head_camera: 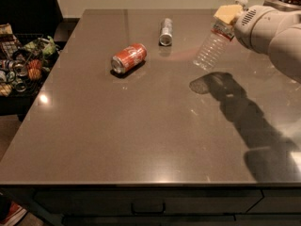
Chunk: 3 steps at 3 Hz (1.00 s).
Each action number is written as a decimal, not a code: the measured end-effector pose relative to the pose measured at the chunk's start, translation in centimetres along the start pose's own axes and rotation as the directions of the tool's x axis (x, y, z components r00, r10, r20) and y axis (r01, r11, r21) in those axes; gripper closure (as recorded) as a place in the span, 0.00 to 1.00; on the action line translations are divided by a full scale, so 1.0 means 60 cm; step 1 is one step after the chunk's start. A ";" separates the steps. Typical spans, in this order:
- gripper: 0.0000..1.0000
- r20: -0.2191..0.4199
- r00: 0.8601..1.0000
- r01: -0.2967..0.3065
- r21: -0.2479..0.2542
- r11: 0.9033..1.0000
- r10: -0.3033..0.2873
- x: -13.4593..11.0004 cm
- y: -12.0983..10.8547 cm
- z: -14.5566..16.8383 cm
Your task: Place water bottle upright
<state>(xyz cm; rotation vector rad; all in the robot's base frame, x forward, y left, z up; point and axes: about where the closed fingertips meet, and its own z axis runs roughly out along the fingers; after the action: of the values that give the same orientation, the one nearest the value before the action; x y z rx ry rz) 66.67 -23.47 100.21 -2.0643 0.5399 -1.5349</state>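
Observation:
The water bottle is clear ribbed plastic with a red-blue-white label band near its neck. It hangs tilted above the right side of the table, base down-left and neck up-right. My gripper is at the upper right, shut on the bottle's neck; a yellowish finger pad covers the neck. The white cap peeks out behind it. The bottle's shadow falls on the table below.
An orange-red soda can lies on its side left of centre. A slim silver can lies further back. The dark grey table has drawers under its front edge. A wire basket of snacks stands at the left.

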 end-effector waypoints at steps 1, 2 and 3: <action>1.00 -0.034 0.999 0.004 0.143 0.990 0.001 -0.002 -0.031 0.020; 1.00 -0.079 0.996 0.043 0.196 0.980 -0.028 0.014 -0.007 0.021; 1.00 -0.119 0.992 0.066 0.213 0.975 -0.041 0.029 0.060 0.012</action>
<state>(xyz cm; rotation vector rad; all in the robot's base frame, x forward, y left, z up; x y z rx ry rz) 67.79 -27.19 99.16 -1.8486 0.3426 -1.6708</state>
